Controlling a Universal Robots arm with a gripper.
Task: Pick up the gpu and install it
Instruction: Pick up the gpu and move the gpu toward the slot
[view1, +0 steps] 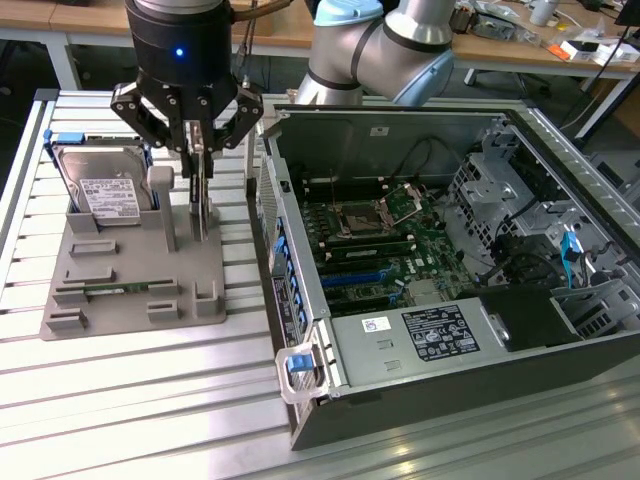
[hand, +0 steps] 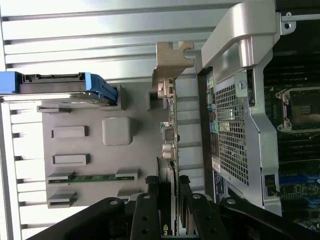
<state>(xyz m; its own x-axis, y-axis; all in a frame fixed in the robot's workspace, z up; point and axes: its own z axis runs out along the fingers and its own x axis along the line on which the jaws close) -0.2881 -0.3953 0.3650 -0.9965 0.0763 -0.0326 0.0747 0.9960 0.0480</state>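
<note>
Black, thin and stiff, the gpu (view1: 204, 208) stood on edge in the grey fixture (view1: 130, 268) beside the computer case (view1: 400, 345). I judged it light but fragile, best held by its flat faces, where the gripper (view1: 200, 162) had its fingers clamped.

Robotics lab or test workshop, not a home or office. Evidence: industrial robot arm (view1: 390, 50) over an alu slotted-profile table (view1: 150, 400); desktop PC case (view1: 420, 400) lying open on it w/ motherboard (view1: 380, 235) exposed; grey moulded jig (view1: 130, 300) parking loose parts, i.e. hard drive (view1: 105, 195), gpu (hand: 169, 135), memory stick (view1: 118, 289); wooden workbenches (view1: 290, 28) at the back w/ misc. electronics clutter (view1: 590, 45).
</note>
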